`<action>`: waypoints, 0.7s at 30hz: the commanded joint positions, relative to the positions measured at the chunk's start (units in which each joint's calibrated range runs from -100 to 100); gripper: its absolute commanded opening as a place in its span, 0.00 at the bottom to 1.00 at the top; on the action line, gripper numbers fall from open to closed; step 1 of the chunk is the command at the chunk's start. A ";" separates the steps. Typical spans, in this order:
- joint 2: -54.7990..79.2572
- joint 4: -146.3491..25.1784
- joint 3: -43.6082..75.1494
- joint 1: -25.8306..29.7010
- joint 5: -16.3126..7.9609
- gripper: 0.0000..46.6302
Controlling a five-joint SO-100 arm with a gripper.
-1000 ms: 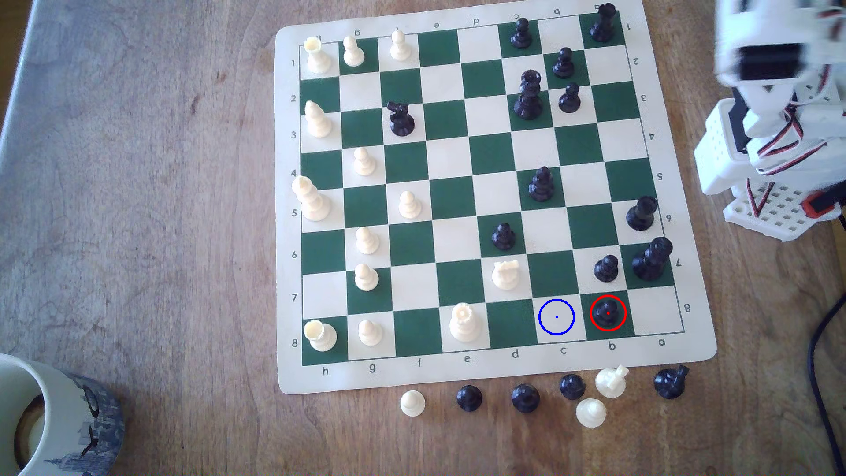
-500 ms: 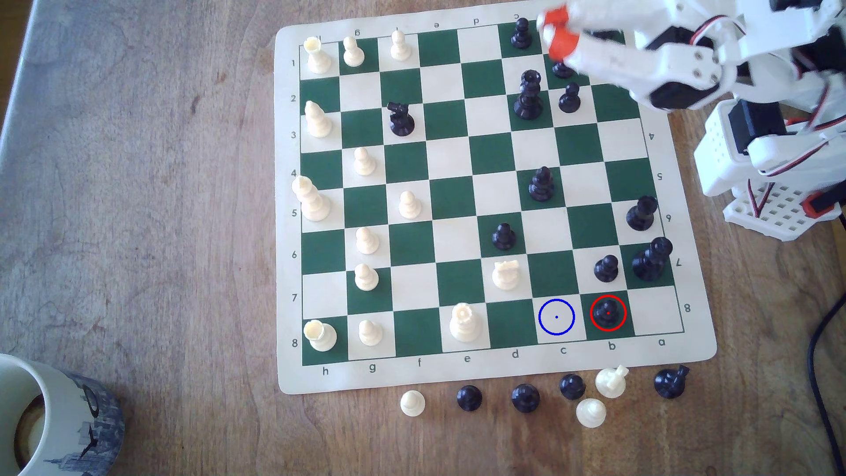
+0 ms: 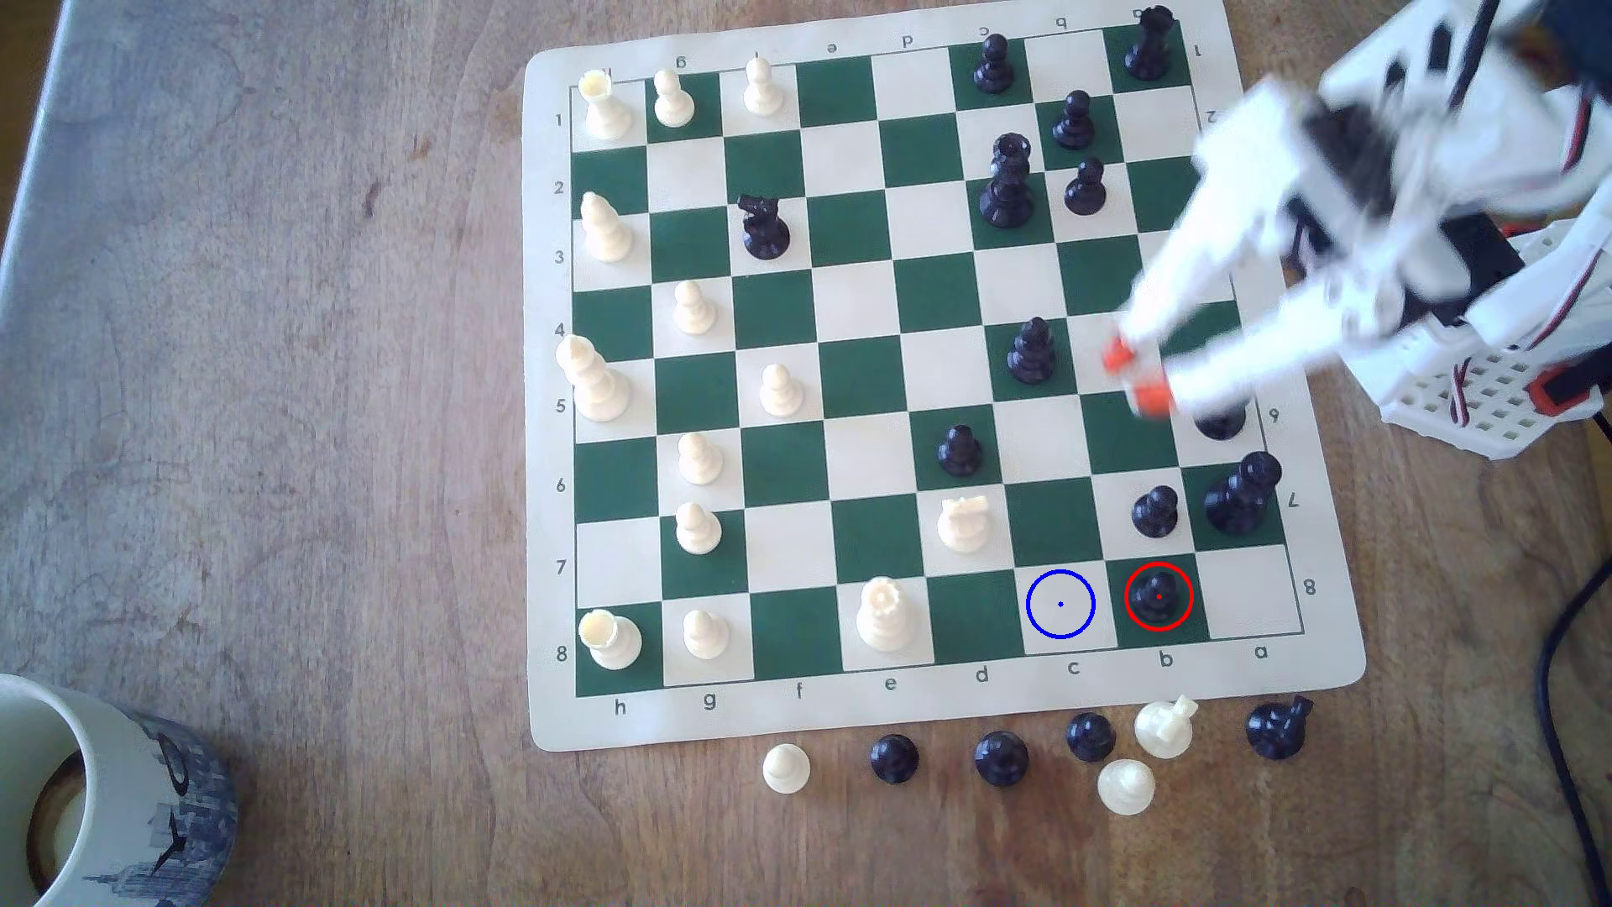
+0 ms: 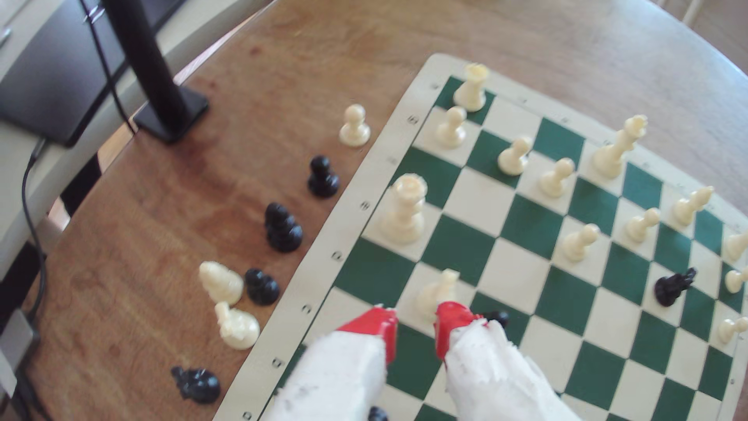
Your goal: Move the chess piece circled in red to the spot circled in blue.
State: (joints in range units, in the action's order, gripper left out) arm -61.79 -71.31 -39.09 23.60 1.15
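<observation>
progress: basically nothing done yet. I'd call this the approach, no grab, no lift.

black pawn (image 3: pixel 1157 596): sitting upright on its green square inside the red ring, in the board row nearest the bottom edge of the exterior view. Untouched as far as I can see.

target: the cream square with the blue ring (image 3: pixel 1060 603), right next door at 9 o'clock of the pawn in the exterior view. Nothing on it.

my tool (image 3: pixel 1135 377): orange tips parted with a clear gap, nothing between them. In the wrist view the tool (image 4: pixel 415 330) shows the same open gap with board squares behind it. It's blurry in the exterior view, hanging above the board at roughly 12 o'clock of the pawn, well apart from it.

neighbours: another black pawn (image 3: pixel 1155 512) sits on the square directly at 12 o'clock of mine, and a taller black piece (image 3: pixel 1240 494) at about 1 o'clock. My guess is those are the ones I could clip coming down.

off-board stuff: captured pieces lined up on the worktop (image 3: pixel 349 436) past the board's bottom edge, at 6 o'clock of the pawn. Shouldn't matter.

still to do: get over the pawn, drop, close on the head, lift, slide one square toward 9 o'clock, set down, let go. So pretty much everything.
</observation>
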 commanded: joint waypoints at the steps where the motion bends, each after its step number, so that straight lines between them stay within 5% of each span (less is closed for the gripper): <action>1: 4.15 -0.02 -1.89 1.94 -0.68 0.31; 21: 18.07 7.60 -14.49 8.35 -2.00 0.29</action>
State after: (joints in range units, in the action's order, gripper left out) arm -46.29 -65.66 -54.54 31.27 -0.66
